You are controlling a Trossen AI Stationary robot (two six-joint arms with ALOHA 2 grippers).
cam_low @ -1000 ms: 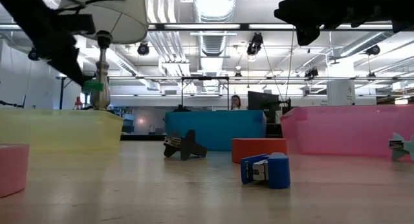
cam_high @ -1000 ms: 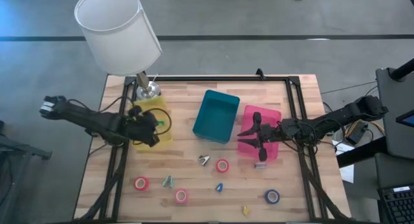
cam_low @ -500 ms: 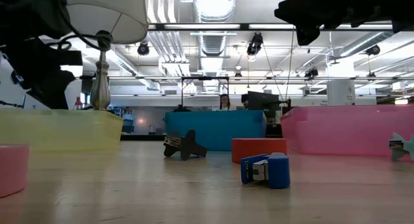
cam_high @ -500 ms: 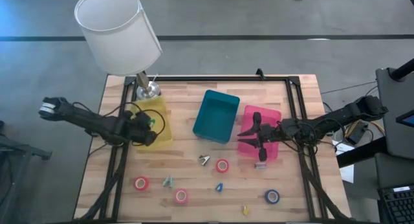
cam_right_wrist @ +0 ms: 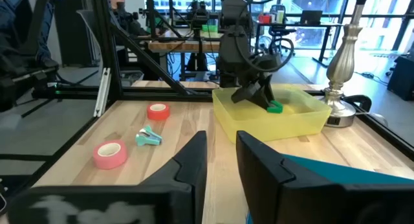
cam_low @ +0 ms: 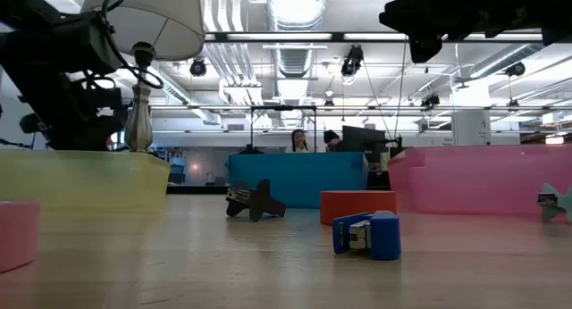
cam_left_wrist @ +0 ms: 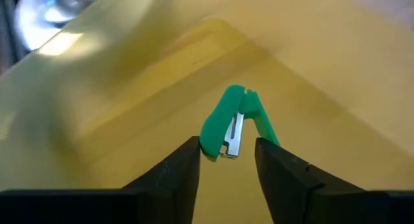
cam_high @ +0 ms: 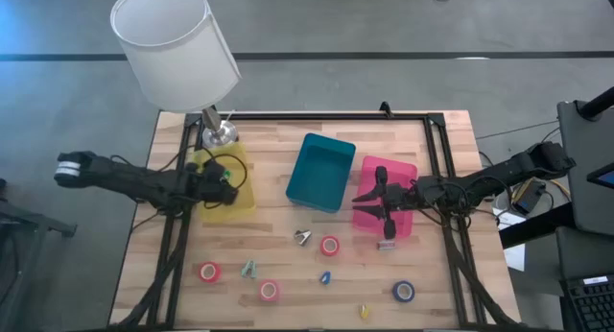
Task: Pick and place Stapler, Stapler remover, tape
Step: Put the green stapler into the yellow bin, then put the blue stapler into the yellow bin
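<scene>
The left gripper (cam_left_wrist: 226,160) hangs inside the yellow bin (cam_high: 240,183), fingers parted around a green stapler (cam_left_wrist: 233,120) remover at their tips, not clamping it. The right gripper (cam_high: 369,200) hovers over the pink bin (cam_high: 408,169), fingers narrowly apart, empty. Tape rolls (cam_high: 330,245) lie scattered on the wooden table (cam_high: 278,265).

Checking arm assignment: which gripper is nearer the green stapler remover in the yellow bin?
Left. The left gripper is open right over the green stapler remover in the yellow bin; the right gripper hangs over the pink bin across the table.
</scene>
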